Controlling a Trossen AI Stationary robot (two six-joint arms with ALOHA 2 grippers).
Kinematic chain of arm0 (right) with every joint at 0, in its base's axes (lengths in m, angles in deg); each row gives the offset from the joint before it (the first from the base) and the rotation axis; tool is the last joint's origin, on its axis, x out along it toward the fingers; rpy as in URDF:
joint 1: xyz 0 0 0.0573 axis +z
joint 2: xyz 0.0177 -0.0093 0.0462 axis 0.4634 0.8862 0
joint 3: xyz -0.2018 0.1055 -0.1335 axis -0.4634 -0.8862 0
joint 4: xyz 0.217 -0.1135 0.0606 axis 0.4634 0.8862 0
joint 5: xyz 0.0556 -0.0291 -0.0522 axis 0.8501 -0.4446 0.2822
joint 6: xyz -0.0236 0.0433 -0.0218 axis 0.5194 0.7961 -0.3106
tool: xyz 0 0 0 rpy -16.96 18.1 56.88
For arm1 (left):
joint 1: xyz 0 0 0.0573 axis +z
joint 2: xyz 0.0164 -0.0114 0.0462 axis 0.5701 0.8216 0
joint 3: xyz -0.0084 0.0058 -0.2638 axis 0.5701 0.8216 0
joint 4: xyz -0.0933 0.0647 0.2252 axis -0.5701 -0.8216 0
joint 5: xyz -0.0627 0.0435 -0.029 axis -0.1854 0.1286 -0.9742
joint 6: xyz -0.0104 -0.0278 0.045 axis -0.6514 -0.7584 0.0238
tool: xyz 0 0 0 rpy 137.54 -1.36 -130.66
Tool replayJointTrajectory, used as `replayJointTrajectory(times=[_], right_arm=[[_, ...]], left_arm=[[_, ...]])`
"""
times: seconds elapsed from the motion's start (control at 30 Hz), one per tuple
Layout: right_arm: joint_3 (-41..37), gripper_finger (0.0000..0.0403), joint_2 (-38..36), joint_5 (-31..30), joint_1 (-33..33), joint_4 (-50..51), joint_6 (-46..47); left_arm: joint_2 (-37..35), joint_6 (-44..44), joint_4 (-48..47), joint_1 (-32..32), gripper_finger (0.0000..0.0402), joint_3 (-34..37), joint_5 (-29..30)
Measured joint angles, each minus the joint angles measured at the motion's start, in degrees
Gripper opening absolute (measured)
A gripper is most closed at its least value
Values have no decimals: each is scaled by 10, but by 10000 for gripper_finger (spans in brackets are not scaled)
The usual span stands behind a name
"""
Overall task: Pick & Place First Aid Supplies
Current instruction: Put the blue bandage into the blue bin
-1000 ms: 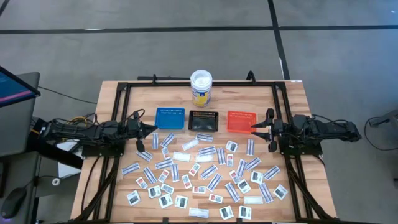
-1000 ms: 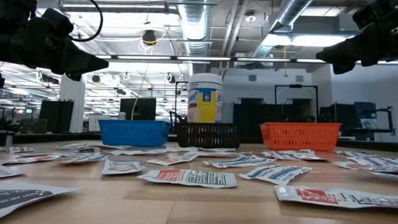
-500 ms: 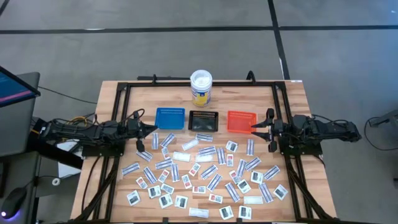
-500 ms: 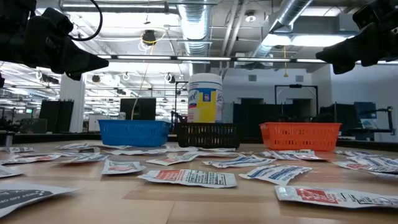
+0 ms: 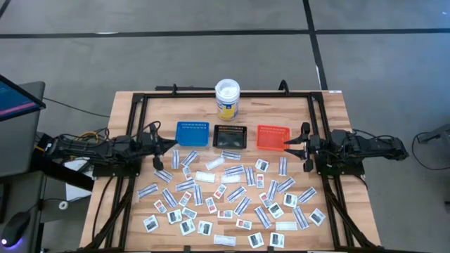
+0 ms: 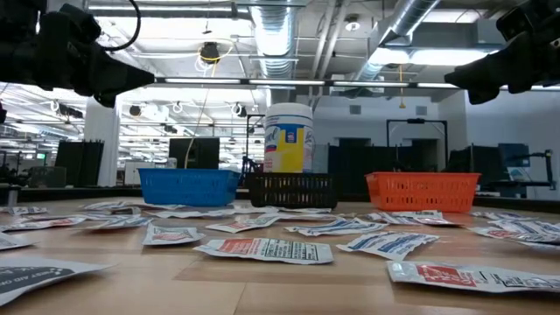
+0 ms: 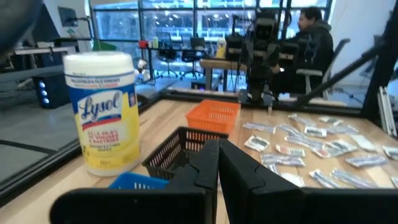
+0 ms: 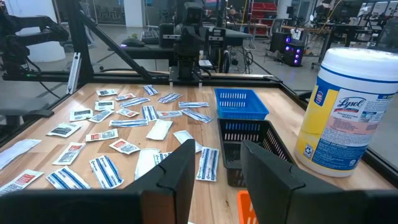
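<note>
Flat white packets (image 5: 232, 193) lie scattered before the trays (image 5: 229, 136). Left gripper (image 5: 163, 146) hovers closed and empty beside the blue tray; right gripper (image 5: 295, 147), parted and empty, beside the orange.

Table's holding dozens of first aid packets (image 5: 235, 190), three small trays (image 5: 230, 136), and one wipes tub (image 5: 227, 98).
</note>
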Motion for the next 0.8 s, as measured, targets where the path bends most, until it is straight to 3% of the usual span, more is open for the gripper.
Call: replayJointTrajectory(times=[0.1,0.2,0.47,0.63,0.8], right_arm=[[0,123,0,0,0,0,0],[0,123,0,0,0,0,0],[0,123,0,0,0,0,0],[0,123,0,0,0,0,0],[0,123,0,0,0,0,0]], left_arm=[[0,24,10,0,12,0,11],[0,111,38,1,12,0,23],[3,329,251,1,12,-6,42],[38,305,247,1,12,-28,112],[146,283,242,1,13,-37,116]])
